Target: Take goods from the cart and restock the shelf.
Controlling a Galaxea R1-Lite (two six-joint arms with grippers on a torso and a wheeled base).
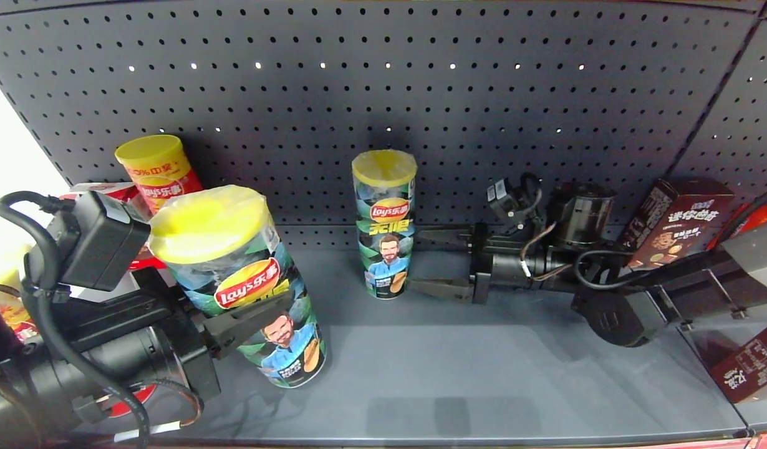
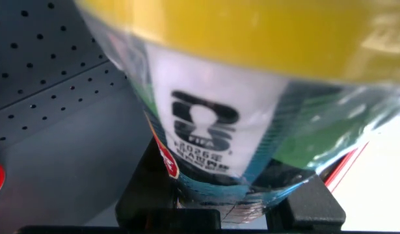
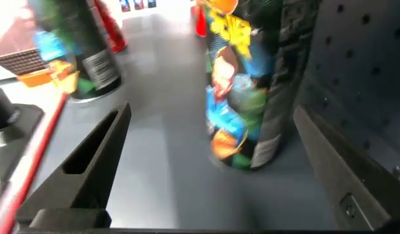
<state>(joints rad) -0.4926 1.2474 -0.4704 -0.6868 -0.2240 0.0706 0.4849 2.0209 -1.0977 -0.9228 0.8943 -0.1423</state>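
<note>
— The left pincer [image 1: 252, 315], what has it got?

— It is clamped on the held chip can [image 1: 234, 268], the one with the yellow lid. One finger [image 1: 246, 319] lies across the printed front. That can is at the front left of the shelf [image 1: 483, 380] and leans a little. Whether its base touches the board, I cannot tell. In the left wrist view, the can's white printed panel [image 2: 213, 136] rises right out of the pincer [image 2: 229, 211].

— And the right pincer [image 1: 417, 260]?

— Spread wide, gripping nothing. It lies low over the shelf, reaching in from the right, with its tips at the standing chip can [image 1: 384, 218]. That one is upright, near the back, just before the pegboard wall [image 1: 421, 81]. In the right wrist view it [image 3: 252, 84] stands between the two fingers, nearer the pegboard-side one, with a clear gap to the other finger [image 3: 95, 149].

— Anything else up there?

— A yellow can [image 1: 158, 165] stands at the back left, behind the held one. A dark brown box [image 1: 676, 218] stands at the back right, beyond the right arm. A second brown box [image 1: 754, 368] lies farther forward at the right edge.
</note>
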